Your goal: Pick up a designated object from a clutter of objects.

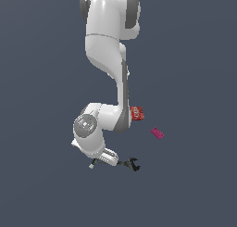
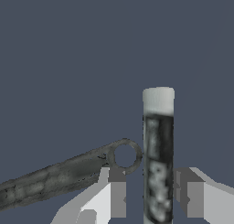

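Loosely, the gripper [image 2: 155,198] straddles the marker [image 2: 158,159]; wrench [image 2: 59,177] beside it.

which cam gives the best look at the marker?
Wrist view: the marker fills the frame between the open gripper's fingers, white end clear. The exterior view shows only a small white tip beside the arm.
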Robot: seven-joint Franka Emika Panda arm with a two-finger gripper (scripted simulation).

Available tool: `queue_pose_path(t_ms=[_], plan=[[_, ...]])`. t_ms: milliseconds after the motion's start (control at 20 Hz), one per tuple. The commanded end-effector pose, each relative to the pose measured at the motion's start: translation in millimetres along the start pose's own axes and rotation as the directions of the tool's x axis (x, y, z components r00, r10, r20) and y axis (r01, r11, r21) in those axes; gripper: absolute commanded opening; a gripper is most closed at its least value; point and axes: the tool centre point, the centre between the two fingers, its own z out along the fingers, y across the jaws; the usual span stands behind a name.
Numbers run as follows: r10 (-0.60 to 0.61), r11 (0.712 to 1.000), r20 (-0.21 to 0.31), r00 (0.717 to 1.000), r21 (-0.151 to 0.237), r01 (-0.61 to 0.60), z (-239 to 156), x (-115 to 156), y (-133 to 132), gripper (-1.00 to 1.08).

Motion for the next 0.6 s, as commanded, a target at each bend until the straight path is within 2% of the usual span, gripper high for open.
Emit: queue_pose_path(t_ms=[0, 550], plan=[[0.001, 1.0, 0.011, 1.0, -0.004, -0.001, 6.7, -3.9, 2.1, -1.0], [0.003, 1.0, 0.0, 1.0, -0.002, -0.003, -4.0, -2.1, 2.5, -1.0]])
